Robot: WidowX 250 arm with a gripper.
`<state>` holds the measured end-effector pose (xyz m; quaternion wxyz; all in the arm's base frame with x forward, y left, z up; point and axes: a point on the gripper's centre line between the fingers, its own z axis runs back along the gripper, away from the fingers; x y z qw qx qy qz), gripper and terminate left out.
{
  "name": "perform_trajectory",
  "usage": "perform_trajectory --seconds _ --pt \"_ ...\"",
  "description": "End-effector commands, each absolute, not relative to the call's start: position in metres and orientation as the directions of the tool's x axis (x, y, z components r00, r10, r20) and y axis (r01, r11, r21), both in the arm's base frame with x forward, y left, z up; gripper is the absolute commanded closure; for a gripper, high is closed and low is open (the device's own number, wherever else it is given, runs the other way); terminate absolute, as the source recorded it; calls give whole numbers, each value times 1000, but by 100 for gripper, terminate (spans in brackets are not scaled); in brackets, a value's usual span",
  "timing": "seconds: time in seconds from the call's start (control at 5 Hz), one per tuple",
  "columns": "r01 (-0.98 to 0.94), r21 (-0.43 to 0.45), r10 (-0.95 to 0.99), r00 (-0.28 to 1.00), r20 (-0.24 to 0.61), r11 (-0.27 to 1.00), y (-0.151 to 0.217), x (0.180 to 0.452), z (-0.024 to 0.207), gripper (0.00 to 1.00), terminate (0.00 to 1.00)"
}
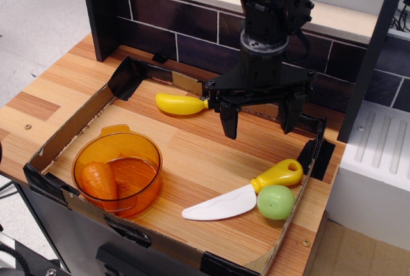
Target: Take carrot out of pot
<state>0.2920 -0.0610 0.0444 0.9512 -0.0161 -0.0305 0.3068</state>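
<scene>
At the left of the cardboard tray (pixel 75 117), the carrot (pixel 99 180) lies inside the orange pot (pixel 138 155), leaning against its left wall. Near the back edge, a yellow banana (pixel 180 104) lies just left of the gripper (pixel 260 120), which hangs above the wood with its jaws apart and empty. At the right, a toy knife (pixel 240 193) lies touching a green ball (pixel 276 202).

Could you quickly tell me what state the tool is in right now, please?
Tool: open, holding nothing, hanging above the wooden table.
</scene>
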Motion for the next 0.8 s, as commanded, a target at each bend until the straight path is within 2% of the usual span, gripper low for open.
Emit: perform_trajectory --seconds 0.0,0.2,0.6 --pt "-583 -49 585 810 48 811 -61 292 44 0 0" --pt "-653 -79 656 754 22 753 -52 283 54 0 0" --pt "-727 -120 736 676 48 676 -17 250 81 0 0"
